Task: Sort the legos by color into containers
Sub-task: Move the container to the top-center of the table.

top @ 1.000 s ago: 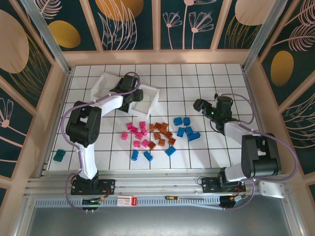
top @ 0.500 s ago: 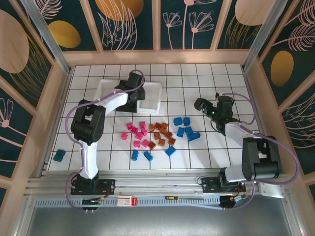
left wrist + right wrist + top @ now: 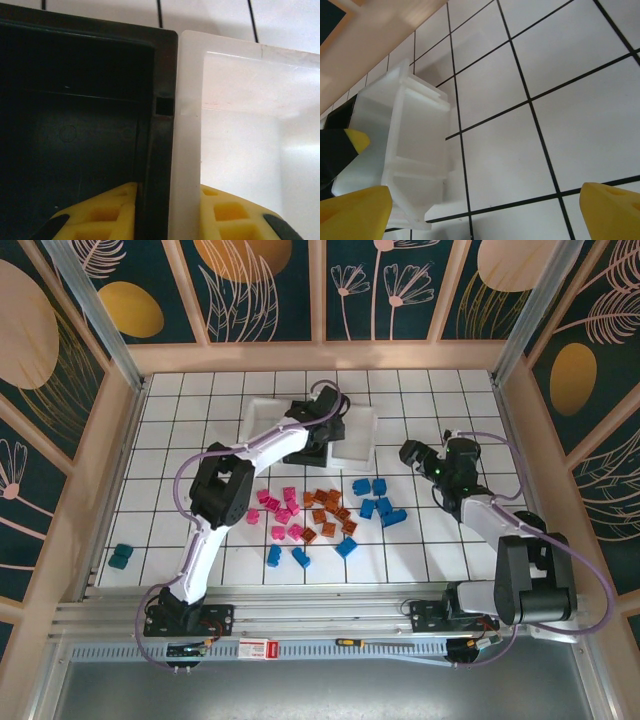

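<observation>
Three containers stand in a row at the back middle: a white bin (image 3: 262,420), a black bin (image 3: 297,452) and a white bin (image 3: 357,440). My left gripper (image 3: 320,435) is shut on the touching walls of the black bin (image 3: 75,100) and the white bin (image 3: 240,130), with one yellow finger (image 3: 100,215) inside each. The legos lie loose on the tiles in front: pink (image 3: 280,512), orange (image 3: 328,515) and blue (image 3: 378,500) clusters. My right gripper (image 3: 410,453) hangs open just right of the bins, facing the white bin (image 3: 405,150), nothing between its fingers (image 3: 612,207).
More blue bricks (image 3: 285,556) lie near the front of the pile. Two teal bricks (image 3: 121,557) sit on the tiles at the far left. Wooden walls (image 3: 320,358) ring the tiled floor (image 3: 440,540), which is bare at the right front.
My left gripper has dragged the row of bins rightward along the back, from the left part of the table to the middle. The right gripper has barely shifted.
</observation>
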{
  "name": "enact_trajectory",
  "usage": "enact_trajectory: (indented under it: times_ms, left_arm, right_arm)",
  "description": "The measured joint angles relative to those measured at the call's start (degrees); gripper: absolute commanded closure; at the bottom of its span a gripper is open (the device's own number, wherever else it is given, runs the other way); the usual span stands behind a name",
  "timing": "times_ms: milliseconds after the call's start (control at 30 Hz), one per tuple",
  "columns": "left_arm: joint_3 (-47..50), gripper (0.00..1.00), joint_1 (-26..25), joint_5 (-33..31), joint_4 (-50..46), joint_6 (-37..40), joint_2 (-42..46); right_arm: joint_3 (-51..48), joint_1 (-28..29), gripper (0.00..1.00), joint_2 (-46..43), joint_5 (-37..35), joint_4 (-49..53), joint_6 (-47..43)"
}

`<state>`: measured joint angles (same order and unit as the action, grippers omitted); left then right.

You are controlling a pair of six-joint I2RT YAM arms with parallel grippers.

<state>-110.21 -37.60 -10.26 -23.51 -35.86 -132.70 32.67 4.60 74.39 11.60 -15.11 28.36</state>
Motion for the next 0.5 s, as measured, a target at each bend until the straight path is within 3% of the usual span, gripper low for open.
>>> enact_trajectory:
  times_ms: [300, 367, 433, 500]
  left_arm:
    - [-0.04, 1.0, -2.38, -3.98, -1.77, -6.08, 0.0]
    - [-0.04, 0.89, -2.38, -4.2, -1.84, -6.64, 0.0]
    - [-0.04, 0.7, -2.38, -4.24, -1.84, -6.71, 0.0]
    - [-0.04, 0.58, -2.38, -4.35, -1.86, -6.88, 0.0]
  right_arm:
    - [-1.33, -0.55, 0.04, -0.87, 0.0, 0.2, 0.0]
    - [-1.33, -0.55, 0.04, -1.14, 0.02, 0.17, 0.0]
    - [-1.36, -0.55, 0.04, -1.49, 0.02, 0.17, 0.0]
    - [-1.57, -0.55, 0.04, -2.16, 0.09, 0.07, 0.0]
